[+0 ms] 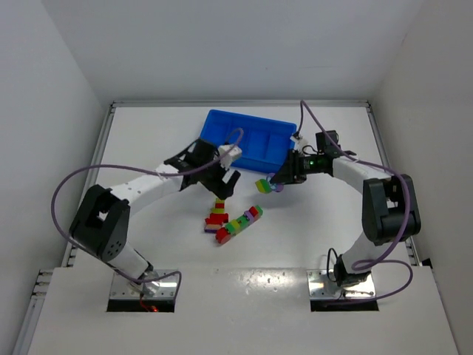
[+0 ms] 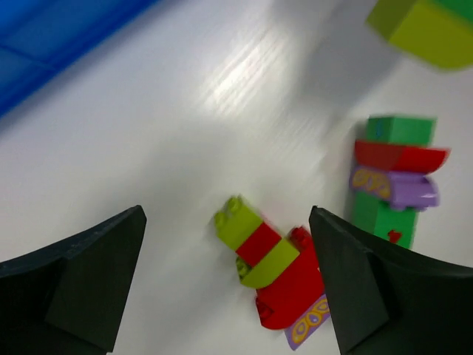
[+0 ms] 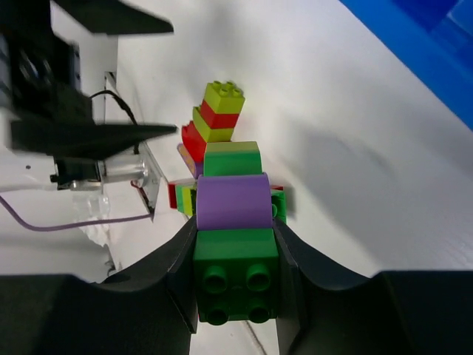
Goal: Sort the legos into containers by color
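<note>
1. The held strip [image 3: 235,244] is a short stack of green, purple and lime bricks. It hangs off the surface at about 2 o'clock from the loose pile [image 1: 219,219]. Its colours are mixed, so I judge it must be split before any brick can go into a compartment. That would explain why it is held up in the open and not over the tray.
2. The right claw [image 1: 275,181] is closed to the strip's width and pinches the dark green end on both sides. The purple and lime bricks stick out past its tips.
3. The other legos lie on the surface between the arms. A multicoloured strip [image 1: 244,220] sits at 3 o'clock of the pile.
4. The left claw [image 1: 222,183] is spread wide, grips nothing and hangs over the pile. In its wrist view a lime-red-lime piece [image 2: 255,244] lies between the fingers [image 2: 81,274], touching neither. It looks placed to take that piece or to help pull the held strip apart.
5. The blue tray [image 1: 244,118] sits at 12 o'clock of the pile. Every lego in view is outside it.
</note>
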{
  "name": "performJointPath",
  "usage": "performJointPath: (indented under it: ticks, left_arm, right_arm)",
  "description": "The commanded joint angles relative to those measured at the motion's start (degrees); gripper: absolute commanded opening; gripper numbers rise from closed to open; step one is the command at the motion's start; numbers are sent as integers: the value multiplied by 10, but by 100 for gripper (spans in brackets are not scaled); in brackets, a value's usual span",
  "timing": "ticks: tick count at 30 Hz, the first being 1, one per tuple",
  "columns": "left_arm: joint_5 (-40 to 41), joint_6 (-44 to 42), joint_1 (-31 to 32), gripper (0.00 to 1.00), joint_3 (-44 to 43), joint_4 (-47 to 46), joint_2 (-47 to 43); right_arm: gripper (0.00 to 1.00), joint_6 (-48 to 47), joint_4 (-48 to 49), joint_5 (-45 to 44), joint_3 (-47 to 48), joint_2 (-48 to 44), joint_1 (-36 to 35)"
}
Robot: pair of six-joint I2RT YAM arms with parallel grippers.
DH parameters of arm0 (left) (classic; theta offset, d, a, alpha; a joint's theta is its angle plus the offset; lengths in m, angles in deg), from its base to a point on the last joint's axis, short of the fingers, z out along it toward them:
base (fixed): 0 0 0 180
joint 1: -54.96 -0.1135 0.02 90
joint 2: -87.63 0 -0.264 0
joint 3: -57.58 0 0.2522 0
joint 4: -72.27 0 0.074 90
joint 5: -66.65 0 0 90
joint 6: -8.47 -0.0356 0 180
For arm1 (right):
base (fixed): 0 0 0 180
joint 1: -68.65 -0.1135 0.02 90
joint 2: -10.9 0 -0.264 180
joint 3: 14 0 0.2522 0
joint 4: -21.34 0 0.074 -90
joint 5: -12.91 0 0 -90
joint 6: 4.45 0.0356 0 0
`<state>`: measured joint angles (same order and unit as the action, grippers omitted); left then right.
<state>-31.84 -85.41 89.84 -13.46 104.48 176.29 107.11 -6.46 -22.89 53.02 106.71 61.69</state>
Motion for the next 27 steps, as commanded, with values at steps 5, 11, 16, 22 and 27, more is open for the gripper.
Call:
performJointPath:
  ticks: [5, 11, 16, 22, 27]
  left_arm:
    - [-435, 83, -117, 100, -128, 11, 69]
    - [-589, 108, -134, 97, -187, -2, 138]
    - [-625, 114, -129, 93, -205, -2, 165]
    - [-662, 113, -115, 89, -222, -2, 185]
    - [-674, 114, -110, 86, -222, -2, 190]
  right_arm:
    - [0, -54, 9, 88, 33, -19, -5]
    - [0, -78, 23, 159, 22, -26, -23]
    - [0, -79, 40, 172, 42, -31, -39]
    - [0, -73, 52, 172, 62, -12, -56]
    - [0, -73, 63, 172, 84, 7, -61]
